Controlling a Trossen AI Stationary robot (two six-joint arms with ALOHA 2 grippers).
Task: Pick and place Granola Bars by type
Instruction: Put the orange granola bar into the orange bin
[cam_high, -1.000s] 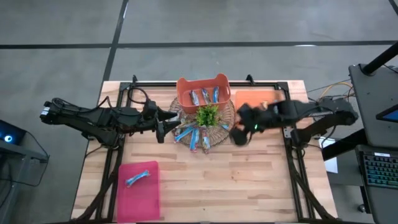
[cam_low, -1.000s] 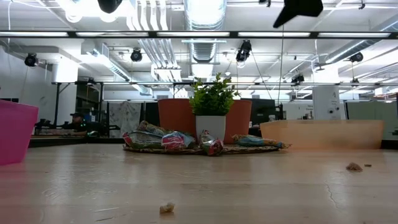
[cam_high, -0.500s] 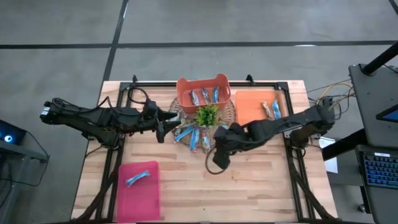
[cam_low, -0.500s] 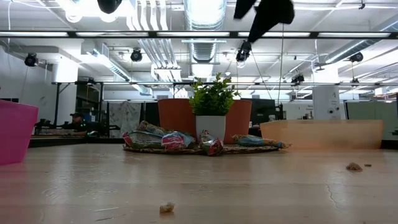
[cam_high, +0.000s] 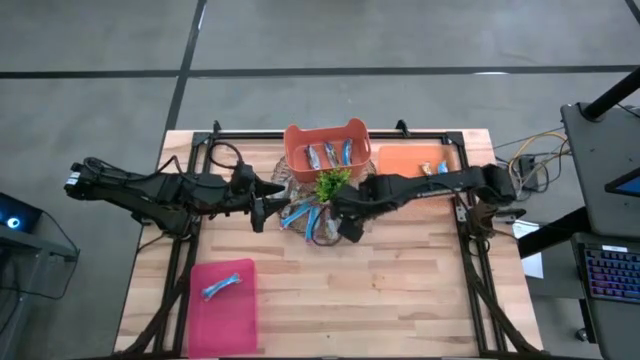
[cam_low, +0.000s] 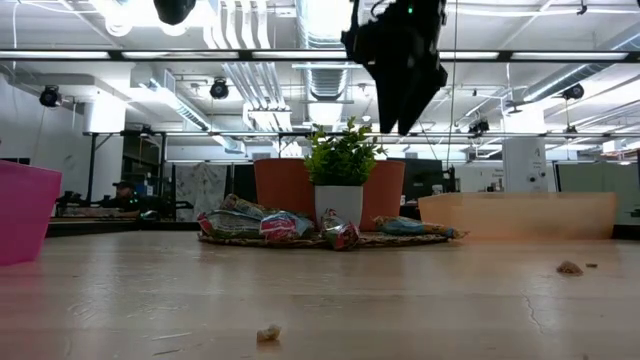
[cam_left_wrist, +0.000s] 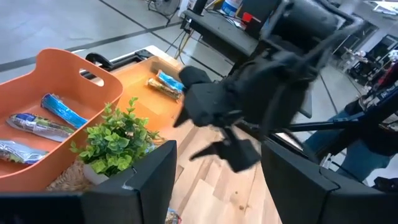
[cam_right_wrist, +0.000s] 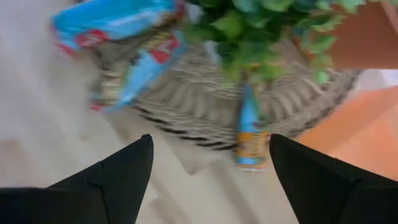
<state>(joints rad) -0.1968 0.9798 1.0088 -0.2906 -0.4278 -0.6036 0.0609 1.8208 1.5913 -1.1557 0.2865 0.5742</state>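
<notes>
Granola Bars (cam_high: 303, 217) in shiny blue-and-white wrappers are lying in a loose pile on a round woven wicker mat (cam_right_wrist: 186, 115) at the centre of the high view, just in front of a small green leafy plant in a white pot (cam_high: 333, 184). More blue-wrapped bars (cam_high: 329, 155) are sitting inside the orange plastic basket with handle slots (cam_high: 296, 139) just above the plant, one is resting in the flat pink rectangular bin (cam_high: 196, 330) at the lower left, and tan-and-blue bars (cam_high: 434, 168) are lying on the flat orange tray (cam_high: 400, 160) to the right of the basket.

The right gripper (cam_high: 349, 228) is hanging over the right edge of the pile, near the middle of the high view; its two dark fingers (cam_right_wrist: 115, 180) are standing wide apart with nothing between them, and the right wrist view is showing a single bar lying on the mat's edge between them, farther off. In the low view it is hovering with its fingertips just right of the plant's top leaves, clear of the wooden slatted table (cam_high: 390, 290).

The left gripper (cam_high: 263, 212) is waiting just left of the pile, its fingers (cam_left_wrist: 149, 180) spread apart and empty.
</notes>
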